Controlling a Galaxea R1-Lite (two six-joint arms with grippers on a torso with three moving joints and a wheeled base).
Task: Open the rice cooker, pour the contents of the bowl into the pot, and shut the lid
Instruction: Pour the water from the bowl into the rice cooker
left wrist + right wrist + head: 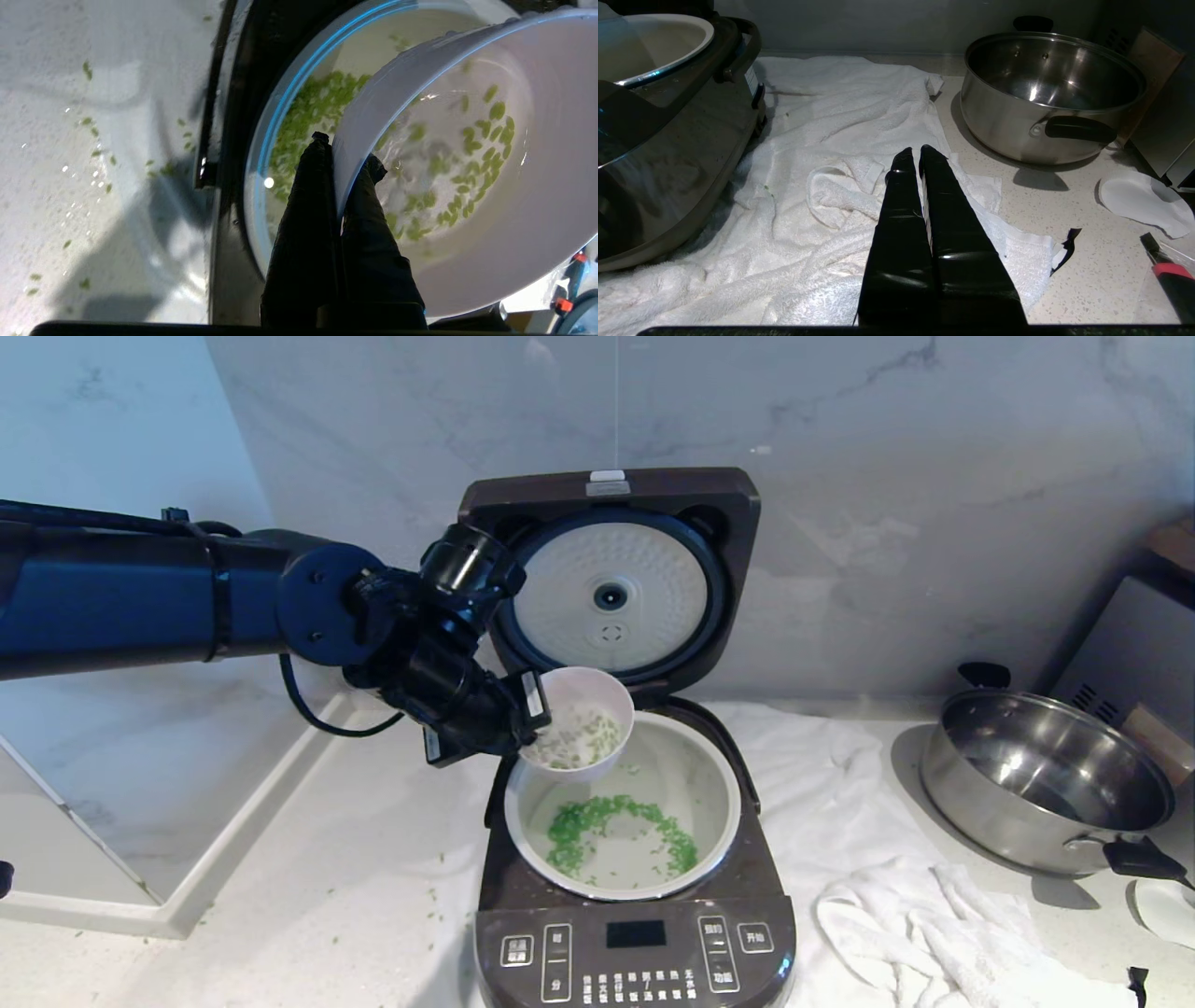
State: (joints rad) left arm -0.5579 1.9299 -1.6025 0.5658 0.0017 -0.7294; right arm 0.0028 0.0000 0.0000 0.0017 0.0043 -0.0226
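- I see the rice cooker in dark brown-grey with white-marked buttons.
- Its lid shows me a whitish dimpled plate.
- The bowl looks pale pinkish-white.
- The bits are bright green in the whitish pot.
- The pan is shiny steel with black handles.

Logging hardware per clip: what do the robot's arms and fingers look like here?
The left arm is a thick dark-blue tube ending in black rounded joint housings, with a black cable looping beneath. Fingers are long, tapered and glossy black; the right gripper matches.
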